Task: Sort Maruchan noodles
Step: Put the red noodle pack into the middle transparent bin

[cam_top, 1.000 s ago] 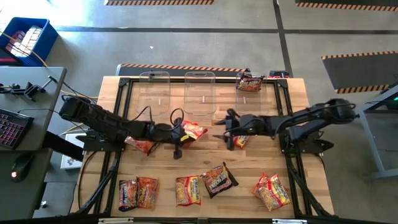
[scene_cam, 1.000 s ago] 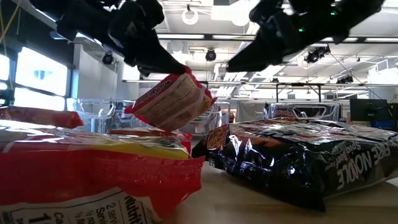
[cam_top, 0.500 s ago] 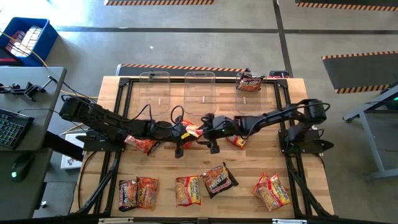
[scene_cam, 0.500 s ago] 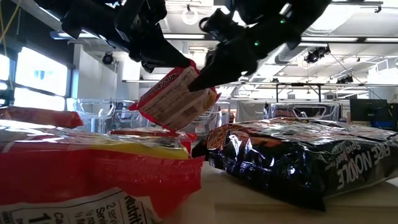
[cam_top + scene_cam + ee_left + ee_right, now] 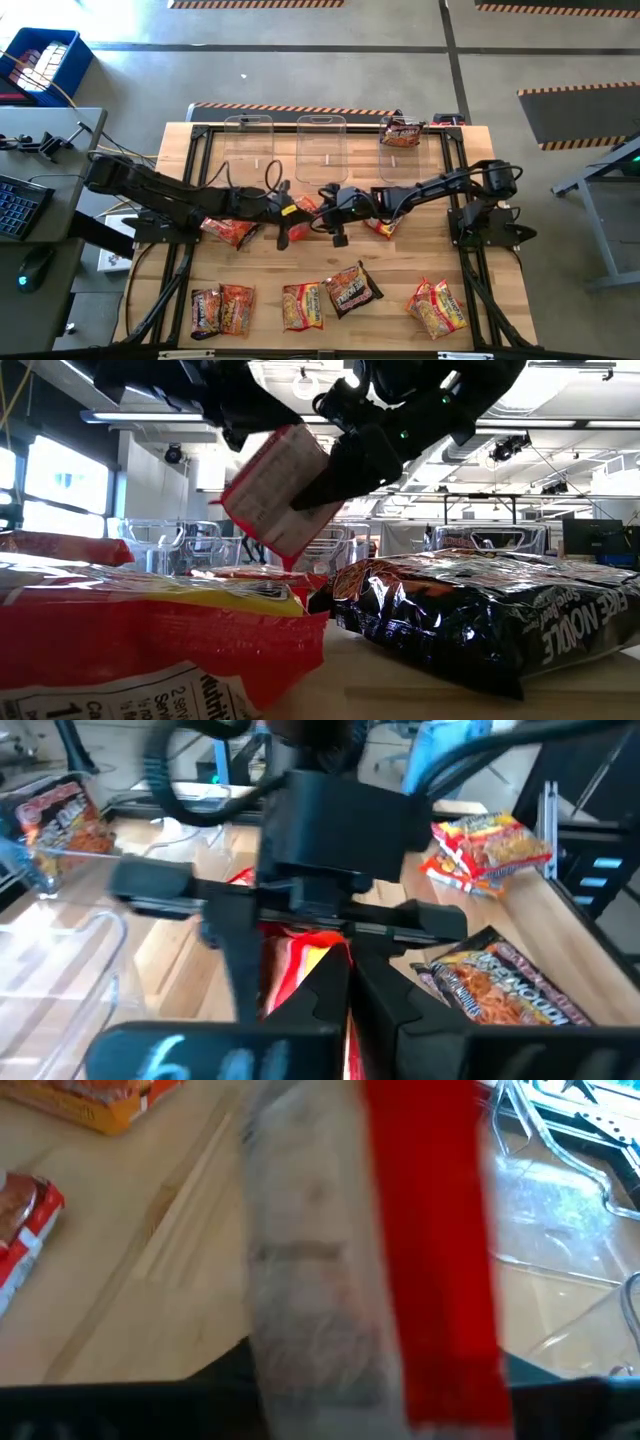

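left gripper (image 5: 291,210) clenched on crinkly red-white flat packet (image 5: 278,488) | right gripper (image 5: 322,207) closing on same packet

Robotics lab or workshop: concrete floor (image 5: 330,70), hazard-striped tape (image 5: 580,90), desk keyboard (image 5: 18,207), ceiling lights (image 5: 310,385).

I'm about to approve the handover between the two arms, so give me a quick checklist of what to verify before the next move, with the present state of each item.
1. Left tool shut on the red-and-white noodle packet: ok, packet held clear of the table.
2. Right tool at the packet: ok, it meets the packet's other side in the low view.
3. Right tool firmly clamped on the packet: not yet, still closing.
4. Packet clear of the packets lying below: ok, it hangs behind the dark noodle packet.
5. Middle clear bin free to take a packet: ok, looks empty.
6. Right bin: holds one dark packet already.
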